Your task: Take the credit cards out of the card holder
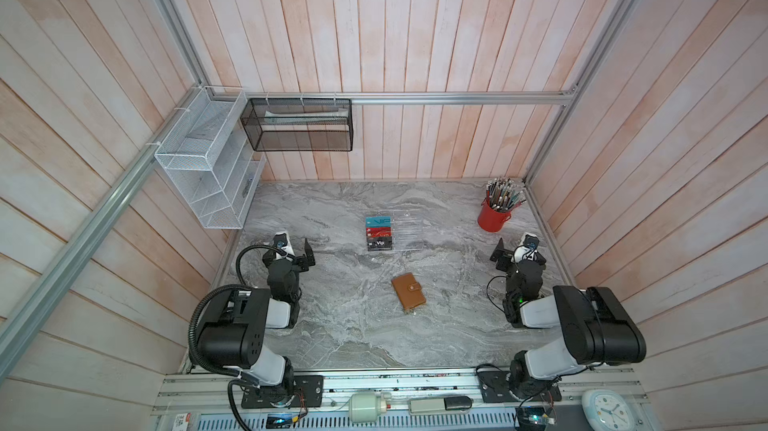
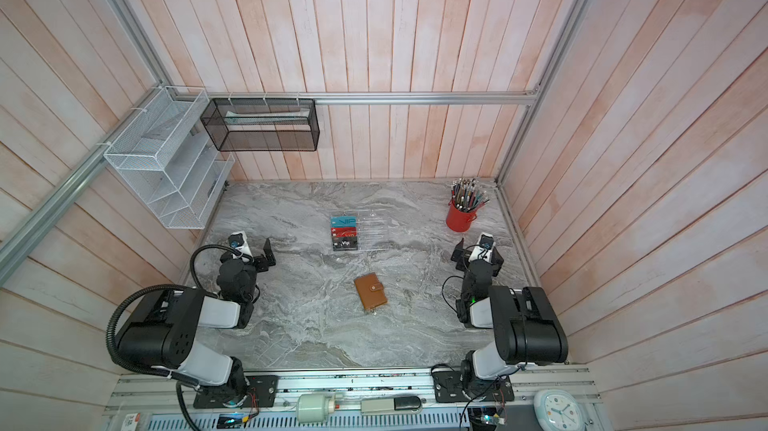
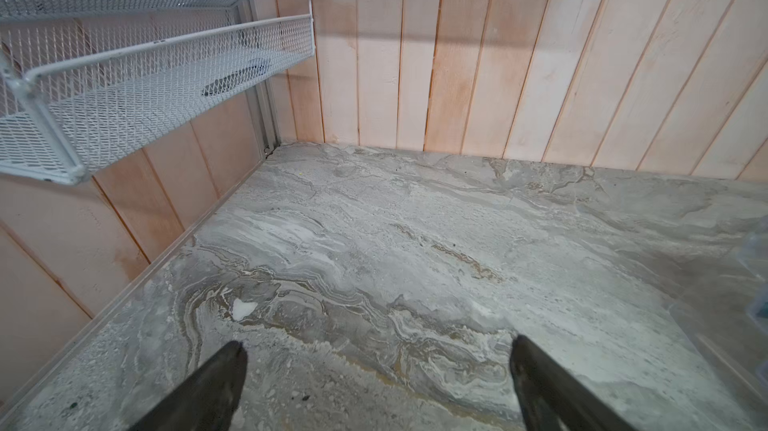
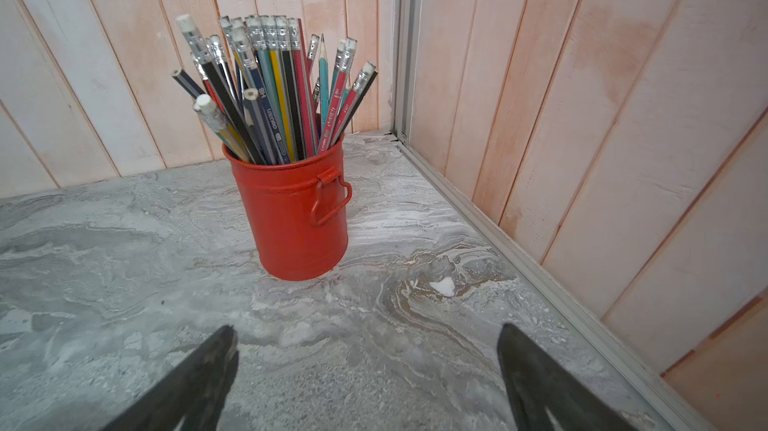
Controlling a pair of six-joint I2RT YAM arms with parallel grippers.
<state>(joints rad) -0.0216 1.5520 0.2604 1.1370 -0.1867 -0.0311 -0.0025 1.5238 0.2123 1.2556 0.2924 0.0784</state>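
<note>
The card holder, a tan leather wallet, lies closed with its strap snapped at the middle of the marble table; its inside is hidden. Teal, red and black credit cards stand in a clear stepped rack farther back. My left gripper hovers open at the left, well away from the wallet. My right gripper hovers open at the right. Only bare table shows between each pair of fingers.
A red can of pencils stands in the back right corner, just beyond the right gripper. A white mesh shelf hangs over the back left corner beside a black mesh basket. Plank walls enclose the table.
</note>
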